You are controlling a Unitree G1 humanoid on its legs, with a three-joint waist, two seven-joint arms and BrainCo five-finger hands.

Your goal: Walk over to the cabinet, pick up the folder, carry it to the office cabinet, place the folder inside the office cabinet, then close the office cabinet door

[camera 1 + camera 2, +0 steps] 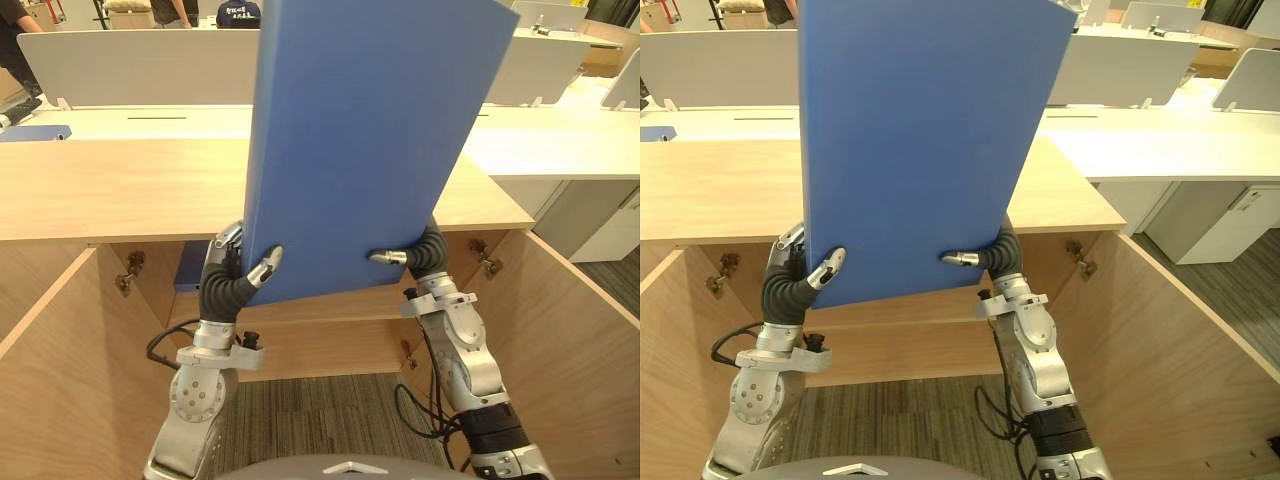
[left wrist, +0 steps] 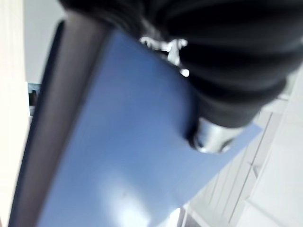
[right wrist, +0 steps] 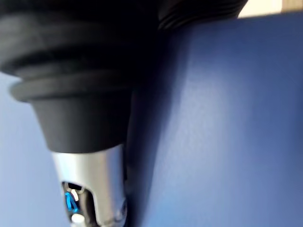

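Observation:
A large blue folder [image 1: 360, 140] stands almost upright in front of me, held by its lower edge in both hands. My left hand [image 1: 232, 275] grips the lower left corner, its thumb [image 1: 265, 267] pressed on the near face. My right hand [image 1: 425, 252] grips the lower right corner with its thumb [image 1: 387, 257] on the near face. The folder [image 2: 123, 156] fills the left wrist view beside the hand's cover, and the right wrist view shows its blue face [image 3: 222, 123] against the thumb [image 3: 92, 184]. Below the folder lies the open wooden cabinet [image 1: 60, 200], with its top board level behind the hands.
The cabinet's two open doors [image 1: 50, 370] [image 1: 580, 350] flank my arms on either side. A shelf [image 1: 330, 310] crosses the inside. White desks with dividers [image 1: 140, 60] stand beyond, with people at the far back. A white unit [image 1: 1210, 220] stands at the right.

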